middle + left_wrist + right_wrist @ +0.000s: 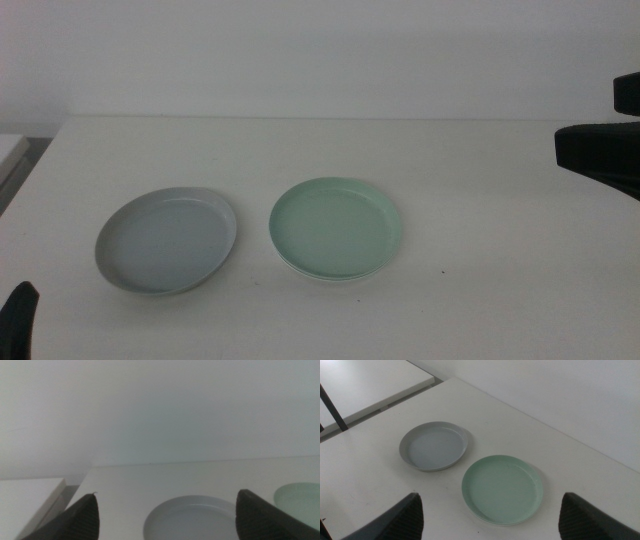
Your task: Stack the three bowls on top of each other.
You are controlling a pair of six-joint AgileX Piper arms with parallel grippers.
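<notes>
A pale grey-blue bowl (168,240) lies on the table left of centre. Just to its right lies the mint green bowl (337,228); a thin white rim (322,276) peeks out under its near edge, so it appears to rest in the white bowl. My left gripper (166,493) stands open low at the near left, a little short of the grey-blue bowl (192,520), with nothing in it. My right gripper (490,495) hangs open and high, with both the grey-blue bowl (434,446) and the green bowl (502,489) in its view. In the middle view, only the tip of the left gripper (20,320) shows.
The white table (480,270) ends at a pale wall behind. A white surface (10,150) stands across a narrow gap from the table's left side. My right arm (600,155) enters at the right edge, above the table.
</notes>
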